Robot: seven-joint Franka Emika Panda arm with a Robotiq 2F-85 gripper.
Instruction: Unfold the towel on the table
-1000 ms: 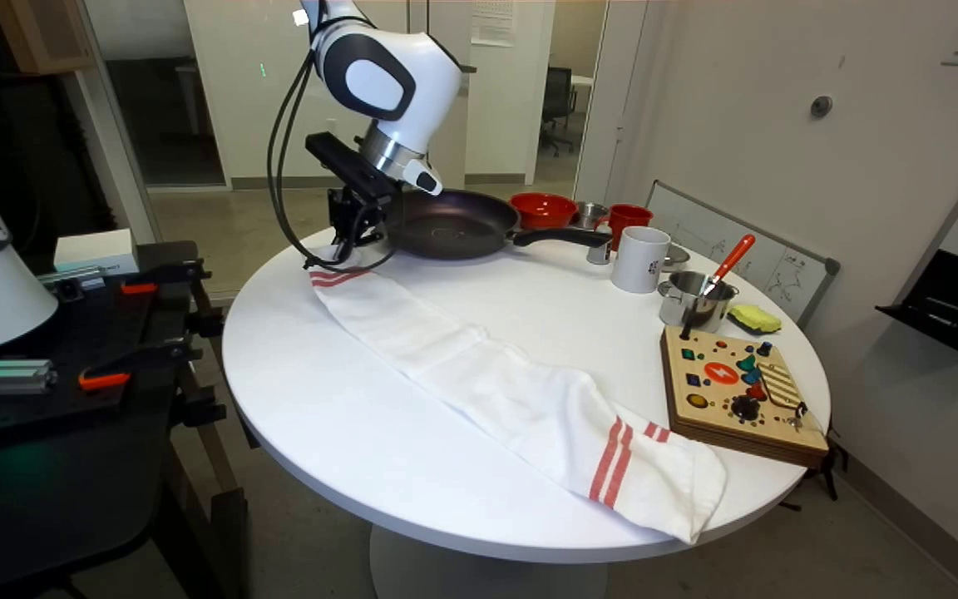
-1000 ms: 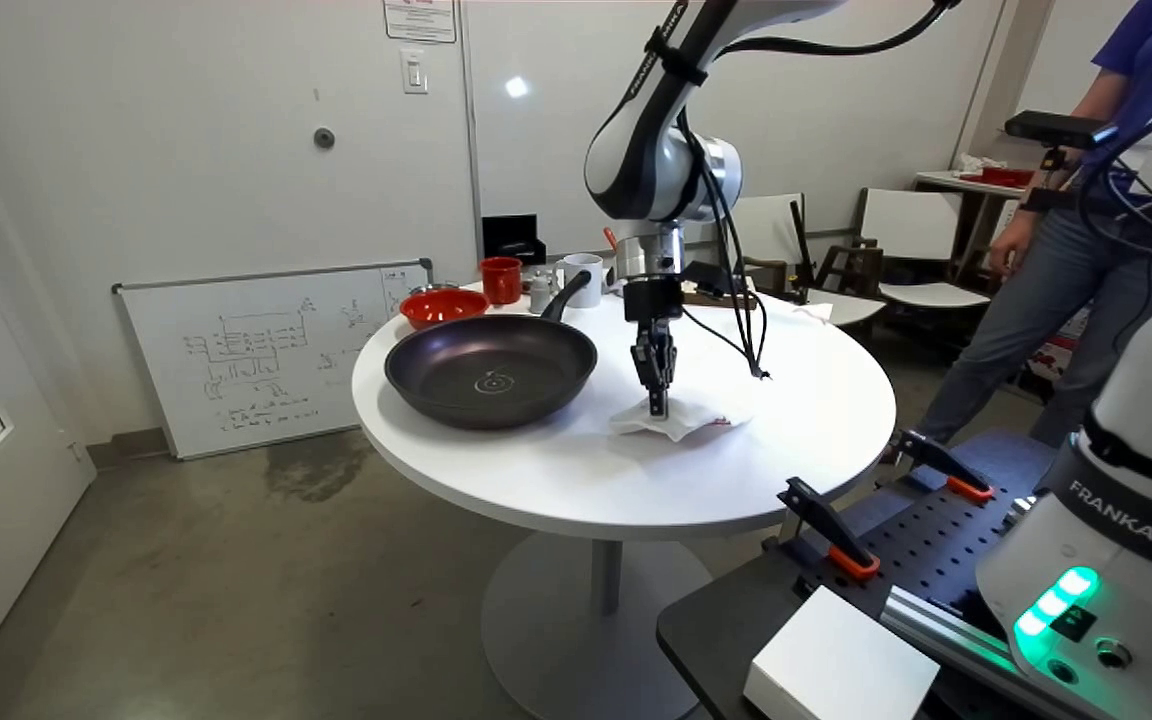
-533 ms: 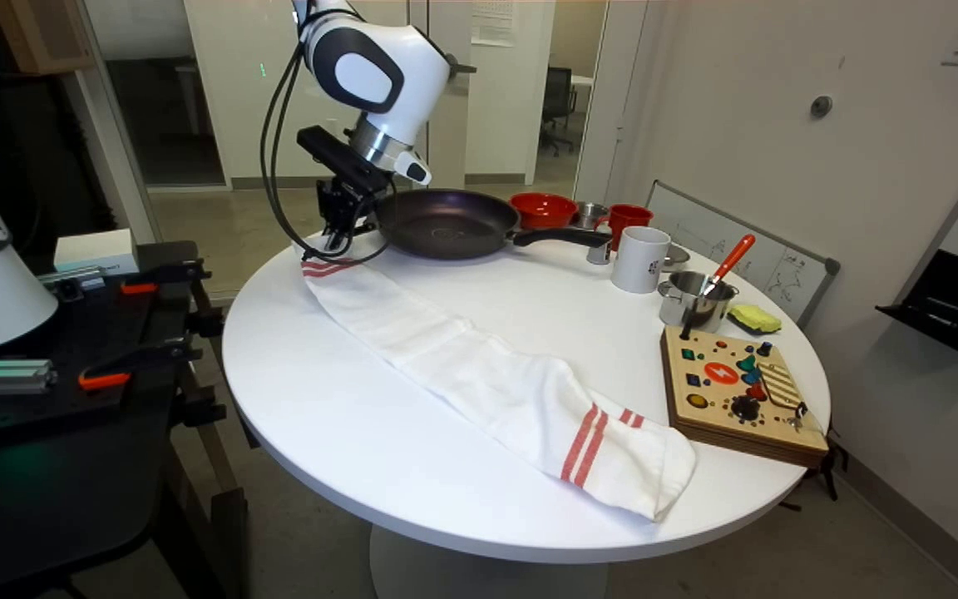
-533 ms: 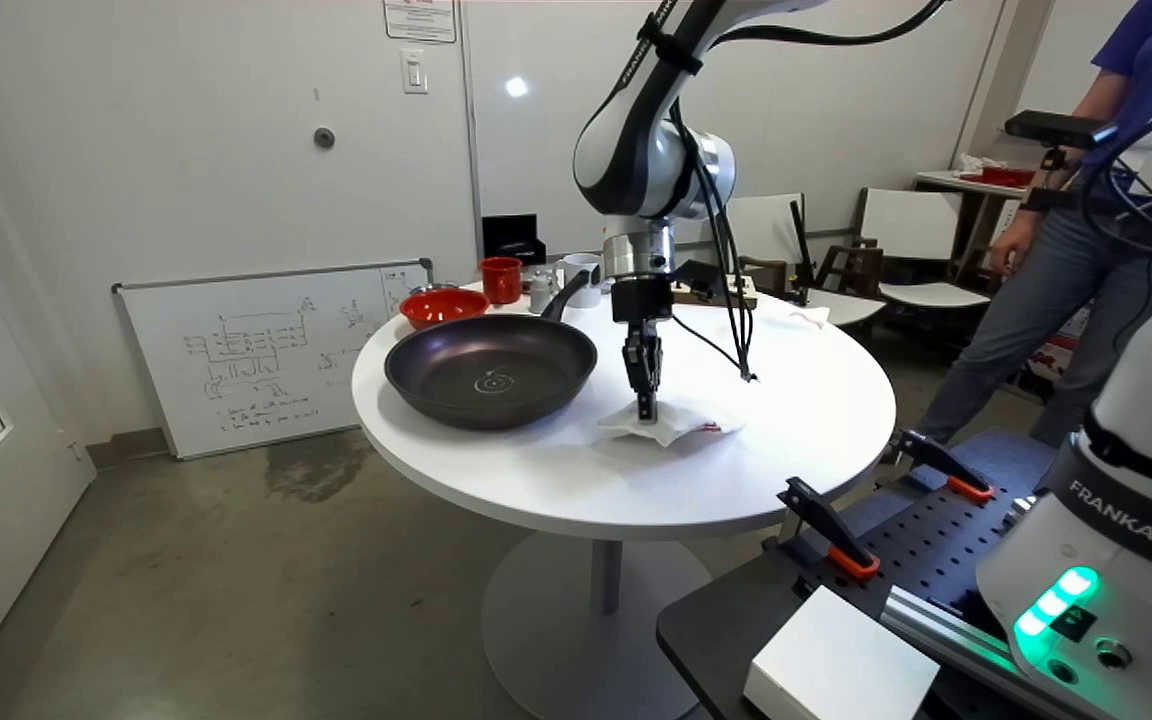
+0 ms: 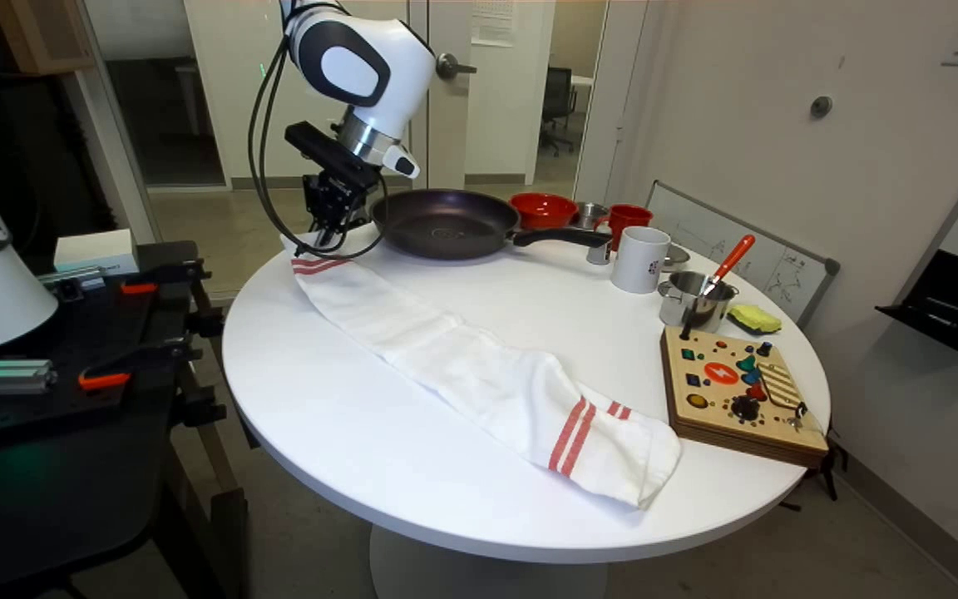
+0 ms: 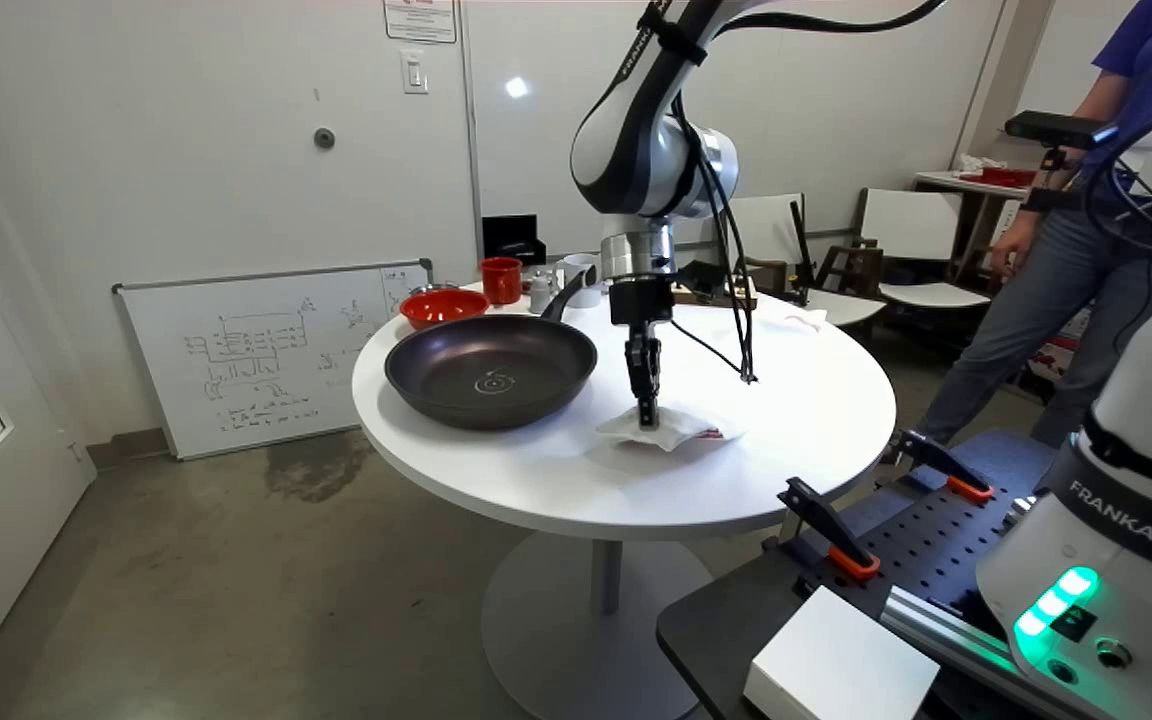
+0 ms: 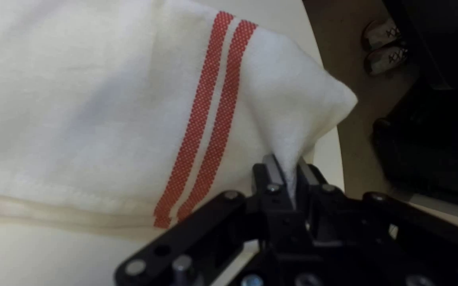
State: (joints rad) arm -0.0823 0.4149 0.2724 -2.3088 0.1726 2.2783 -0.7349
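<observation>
Desk (image 5: 329, 416): brightly lit
Wall (image 6: 556, 130): we catch glare upper centre, in an exterior view
Wrist-view floor (image 7: 355, 171): dim, at right

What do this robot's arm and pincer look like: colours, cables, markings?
The arm is rounded and white, with a dark oval ring, black cables and a silver wrist collar. Its white base carries glowing green lights and a dark band lettered "FRANKA EMI", cropped. The pincer is black and jointed, with silvery screw heads.

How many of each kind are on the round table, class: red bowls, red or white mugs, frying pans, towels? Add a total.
Red bowl: 1
Red mug and white mug: 2
Frying pan: 1
Towel: 1
Total: 5
</observation>
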